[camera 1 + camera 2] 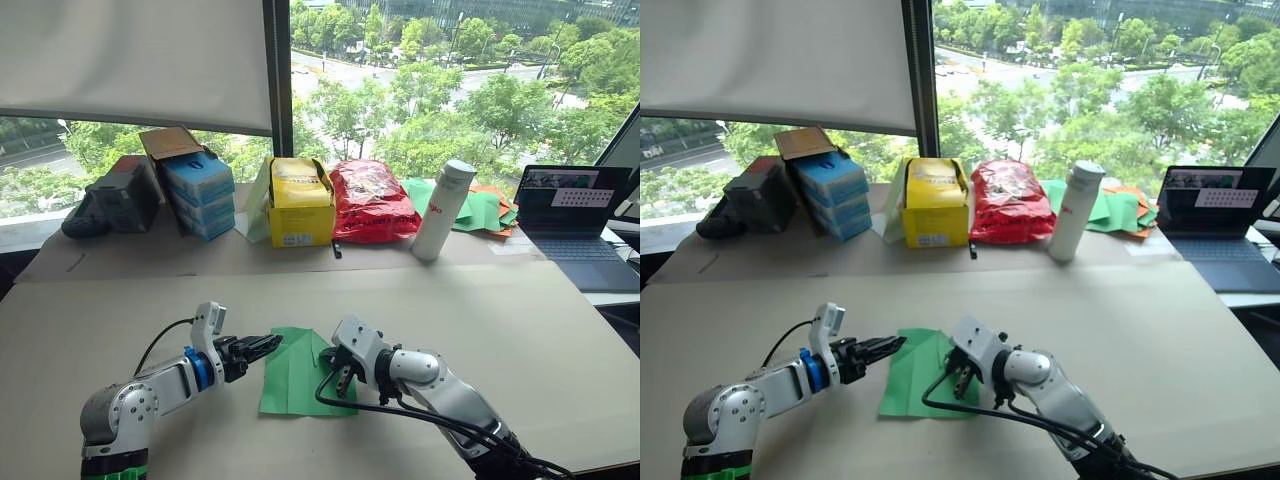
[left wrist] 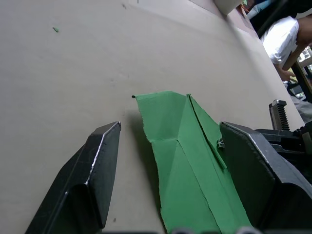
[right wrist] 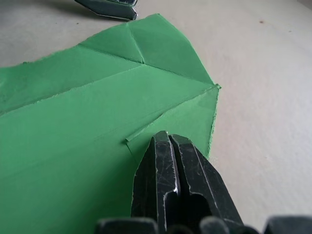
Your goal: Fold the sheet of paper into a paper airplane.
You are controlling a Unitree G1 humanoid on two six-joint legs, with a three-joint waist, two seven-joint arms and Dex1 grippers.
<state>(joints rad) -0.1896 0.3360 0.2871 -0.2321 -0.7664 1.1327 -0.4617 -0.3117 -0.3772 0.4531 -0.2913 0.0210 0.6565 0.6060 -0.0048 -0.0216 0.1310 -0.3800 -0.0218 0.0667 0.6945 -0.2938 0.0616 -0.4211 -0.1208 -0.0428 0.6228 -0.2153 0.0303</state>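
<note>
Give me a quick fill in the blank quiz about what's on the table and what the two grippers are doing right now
1. The sheet of paper on the table is ____ in colour.
2. The right gripper presses on the paper with its fingers ____.
3. The left gripper has its fingers ____, at the paper's edge.
4. Behind, between the red bag and the laptop, stands a white ____.

Missing words: green; shut; open; bottle

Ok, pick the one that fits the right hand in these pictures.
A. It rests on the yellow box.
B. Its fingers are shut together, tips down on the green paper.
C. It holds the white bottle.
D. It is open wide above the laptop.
B: the right wrist view shows the right hand with its two black fingers pressed together, tips on the folded sheet of paper, next to a raised flap.
</note>
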